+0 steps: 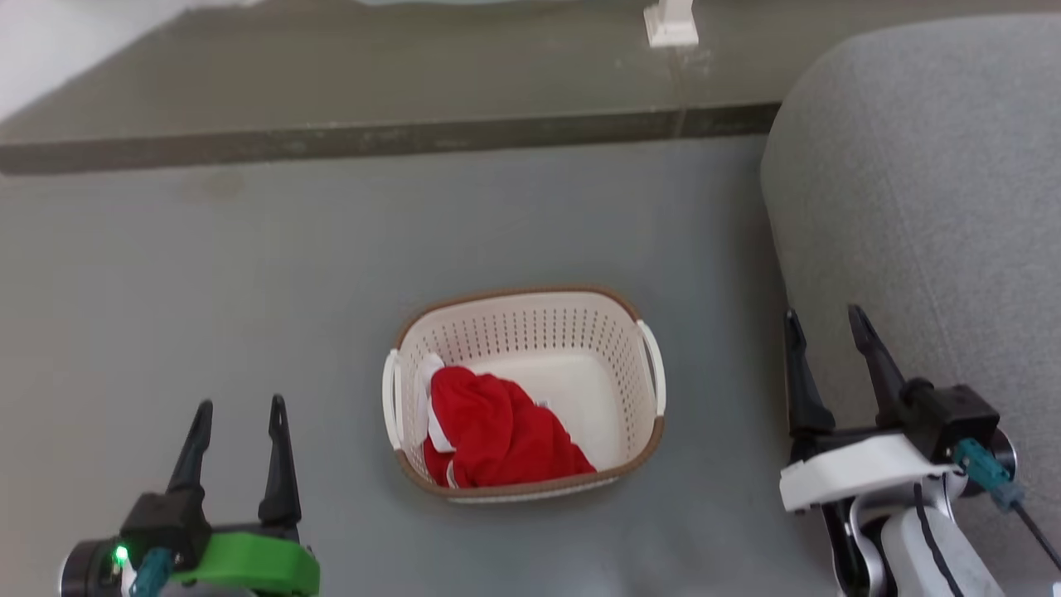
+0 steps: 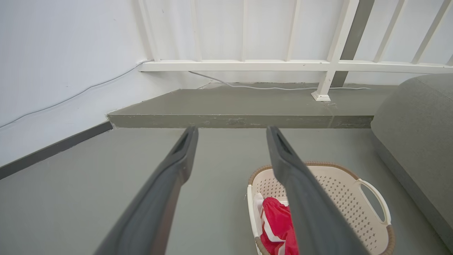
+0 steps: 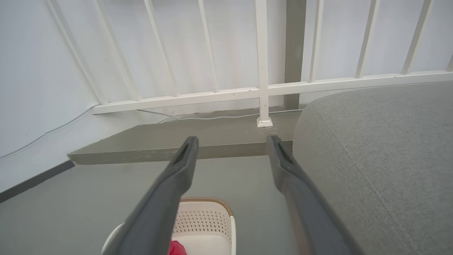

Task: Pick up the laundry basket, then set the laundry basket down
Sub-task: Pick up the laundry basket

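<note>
Dark left pincer [image 1: 241, 402], right pincer [image 1: 822, 312], both splayed

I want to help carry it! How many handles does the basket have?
2. The left handle is on the laundry basket side by the red clothes; the right handle is on the opposite side, nearer the grey couch.

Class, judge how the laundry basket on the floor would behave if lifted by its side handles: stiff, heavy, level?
Probably stiff: the laundry basket has moulded walls holding their shape. Likely light: the walls are perforated and it holds a red garment. It might tip slightly, since the garment lies toward one handle.
</note>
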